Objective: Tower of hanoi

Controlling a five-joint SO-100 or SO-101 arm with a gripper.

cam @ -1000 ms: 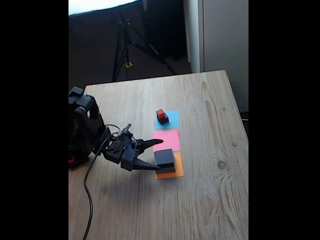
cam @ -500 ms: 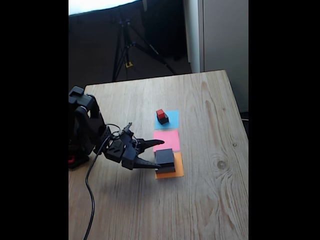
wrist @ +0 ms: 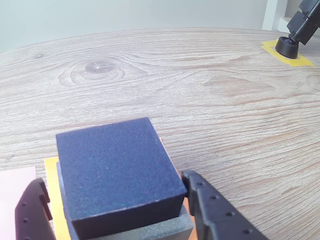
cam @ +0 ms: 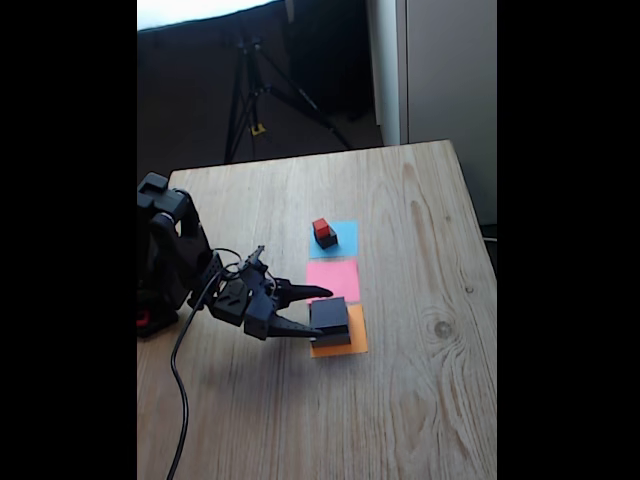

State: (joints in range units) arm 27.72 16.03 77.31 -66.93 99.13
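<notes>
Wrist view: large flat grey block (wrist: 150, 231) mostly hidden under the medium black block (wrist: 117, 172) and cut by the bottom edge; both gripper fingers (wrist: 212, 210) also run off the bottom, orange paper square (wrist: 51, 186) shows only as a strip. Fixed view: arm base (cam: 160, 270) cut by the black left border, tiny red cube (cam: 321, 227) and small black cube (cam: 327, 240) too small for detail. Can't tell whether the fingers touch the block.

You see a table (wrist: 210, 95) of pale wood, matt, with visible grain and a knot. The medium black block (wrist: 117, 175) has a fine-grained, matt, foam-like top; the large flat grey block (wrist: 150, 232) beneath looks similarly dull. Your gripper (wrist: 117, 210) is black matt plastic with ridged fingers (wrist: 210, 210). The orange paper square (cam: 352, 345) and the pink paper square (cam: 338, 276) are flat and unglossed.
</notes>
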